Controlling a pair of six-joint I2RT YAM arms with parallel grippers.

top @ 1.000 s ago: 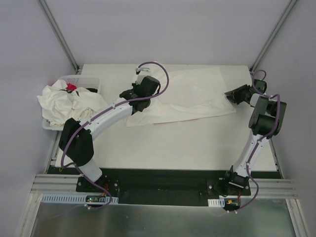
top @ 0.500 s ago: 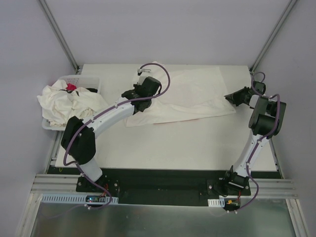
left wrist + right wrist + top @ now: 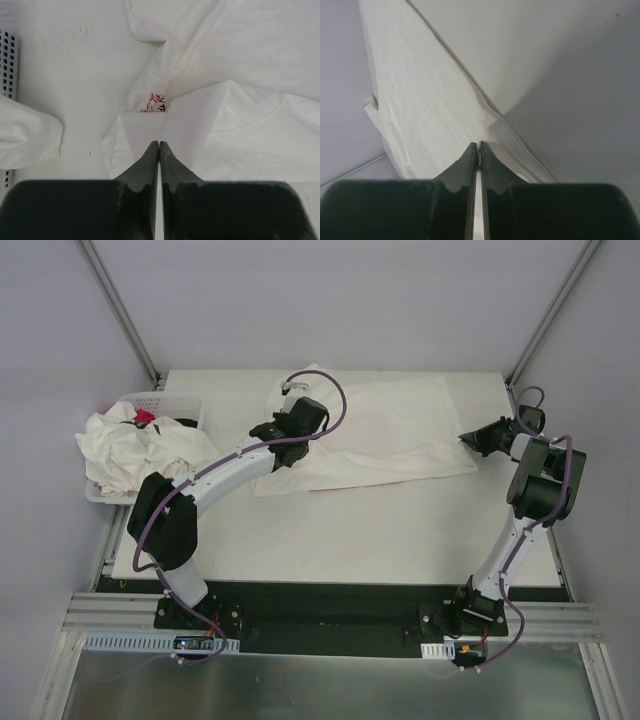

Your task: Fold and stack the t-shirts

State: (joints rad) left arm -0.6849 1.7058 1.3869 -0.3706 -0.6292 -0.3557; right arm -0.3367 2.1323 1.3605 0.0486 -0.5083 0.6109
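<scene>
One off-white t-shirt (image 3: 390, 430) lies spread across the back of the table (image 3: 330, 540). My left gripper (image 3: 285, 395) is over its left end, jaws shut on a pinch of the fabric. In the left wrist view the cloth (image 3: 250, 50) tents up to the left gripper (image 3: 159, 144), and a small tag with red lettering (image 3: 155, 102) shows just beyond. My right gripper (image 3: 466, 441) is at the shirt's right edge, shut on the hem. The right wrist view shows the fabric (image 3: 420, 100) rising to the closed right gripper (image 3: 479, 145). More t-shirts (image 3: 130, 455) are heaped in the basket.
A white perforated basket (image 3: 172, 400) stands at the table's left edge, with a small red packet (image 3: 145, 417) among the cloth. A shirt from the heap (image 3: 25, 135) hangs over the basket's wall (image 3: 7, 55) near my left gripper. Grey walls close in behind and at both sides.
My right gripper has closed on the shirt's right edge and drawn slightly outward. My left gripper, shut throughout, has lowered the shirt's left end slightly.
</scene>
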